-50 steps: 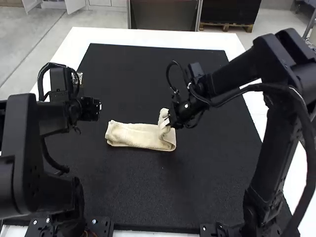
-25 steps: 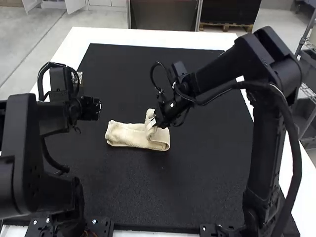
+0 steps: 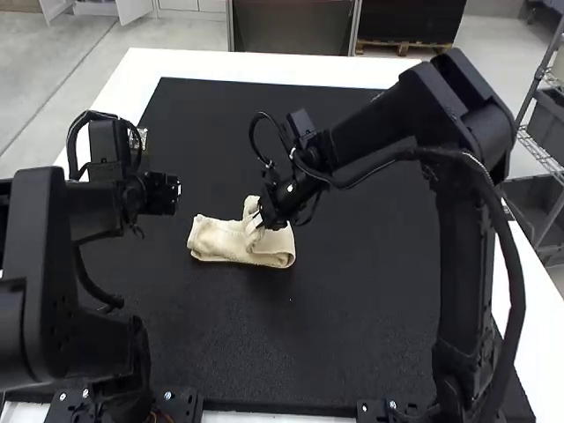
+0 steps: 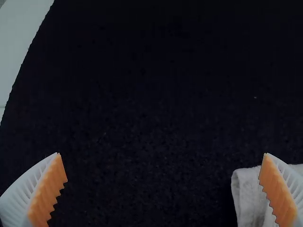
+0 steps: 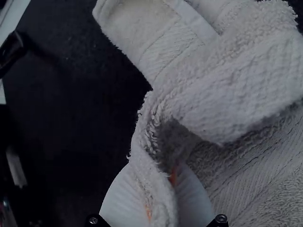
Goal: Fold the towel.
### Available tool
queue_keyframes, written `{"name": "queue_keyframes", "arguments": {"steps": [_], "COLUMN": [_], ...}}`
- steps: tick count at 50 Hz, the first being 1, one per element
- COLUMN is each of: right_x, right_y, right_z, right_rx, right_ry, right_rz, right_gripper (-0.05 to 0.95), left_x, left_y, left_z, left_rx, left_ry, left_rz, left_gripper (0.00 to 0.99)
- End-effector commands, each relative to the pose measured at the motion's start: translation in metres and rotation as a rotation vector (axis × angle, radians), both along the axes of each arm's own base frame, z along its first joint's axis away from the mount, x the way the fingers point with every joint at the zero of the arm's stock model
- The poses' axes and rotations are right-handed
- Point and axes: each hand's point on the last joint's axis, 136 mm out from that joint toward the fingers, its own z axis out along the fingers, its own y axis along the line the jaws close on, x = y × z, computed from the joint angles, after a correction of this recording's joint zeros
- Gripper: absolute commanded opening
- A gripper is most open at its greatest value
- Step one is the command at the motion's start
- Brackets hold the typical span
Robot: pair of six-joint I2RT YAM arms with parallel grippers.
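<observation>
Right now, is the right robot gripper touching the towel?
Touching. The right wrist view shows it: the right gripper has a raised part of the towel pinched between its two fingers.

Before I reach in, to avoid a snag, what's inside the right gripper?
The right gripper holds a raised part of the towel; that cloth covers most of the orange pads, which cannot be seen there.

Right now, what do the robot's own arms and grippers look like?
The left arm and right arm are black and chunky, with rounded joints. Black cables loop along both. The left gripper and right gripper have white, ribbed fingers with orange pads; the left gripper's pads have a wavy edge.
</observation>
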Motion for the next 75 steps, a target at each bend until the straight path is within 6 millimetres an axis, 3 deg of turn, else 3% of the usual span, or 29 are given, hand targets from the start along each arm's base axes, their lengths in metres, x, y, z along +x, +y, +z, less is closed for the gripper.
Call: {"name": "queue_keyframes", "arguments": {"steps": [1,38,75], "right_x": [0.000,-0.002,0.000], "right_y": [0.016,0.070,0.094], "right_z": [0.008,0.008,0.005], "right_rx": [0.029,0.059,0.067], "right_ry": [-0.023,-0.050,-0.052], "right_rz": [0.034,0.115,0.140], "right_gripper": [-0.02,-0.02,0.00], "left_x": [-0.002,-0.003,-0.003], "left_y": [0.002,0.002,0.001], "left_z": [-0.004,-0.005,-0.005], "left_rx": [-0.012,-0.015,-0.024], "left_ry": [0.005,0.008,0.008], "left_rz": [0.014,0.013,0.013], "left_gripper": [0.954,0.954,0.954]}}
